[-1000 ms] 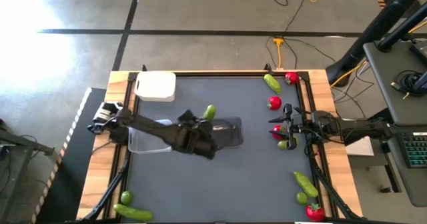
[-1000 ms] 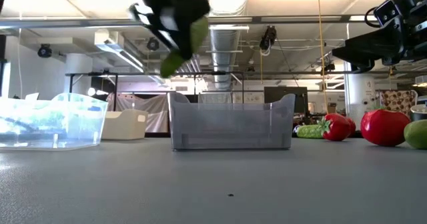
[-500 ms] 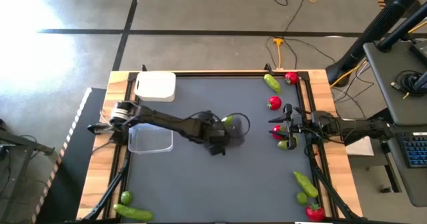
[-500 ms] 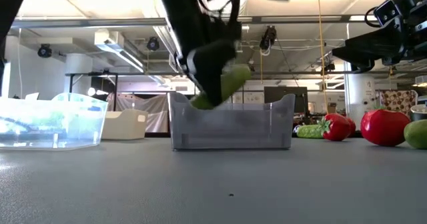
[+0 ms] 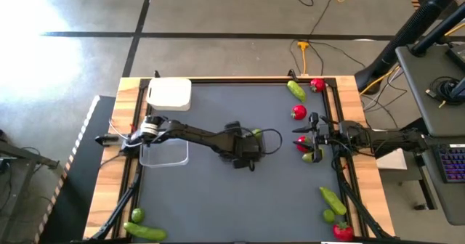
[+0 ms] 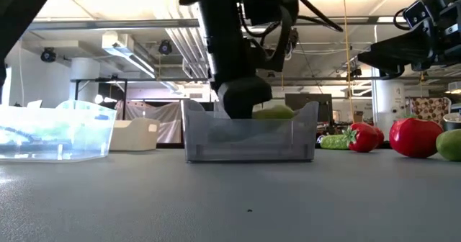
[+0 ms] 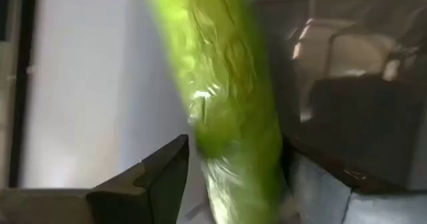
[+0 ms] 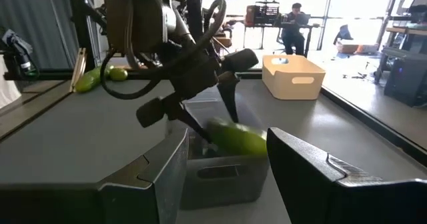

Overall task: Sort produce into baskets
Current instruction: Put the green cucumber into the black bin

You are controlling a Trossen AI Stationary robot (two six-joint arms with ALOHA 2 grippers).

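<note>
One cucumber (image 6: 274,113) lies nearly level inside the dark tub (image 6: 249,141) at mid-desk, long axis across the tub, being let go by the left claw (image 6: 243,98). Right claw (image 5: 311,138) waits beside red fruit, fingers apart.

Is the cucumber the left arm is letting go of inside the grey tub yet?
Partly in: the cucumber dips below the grey tub's rim, beside the left end effector.

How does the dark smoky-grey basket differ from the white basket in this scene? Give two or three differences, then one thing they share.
The grey basket is see-through and sits mid-table; the white basket is opaque and sits at a far corner. The grey basket has a cucumber in it with the left tool over it; no tool is at the white basket. The low view shows the grey basket nearer the camera. Both are rounded-square tubs on the table.
</note>
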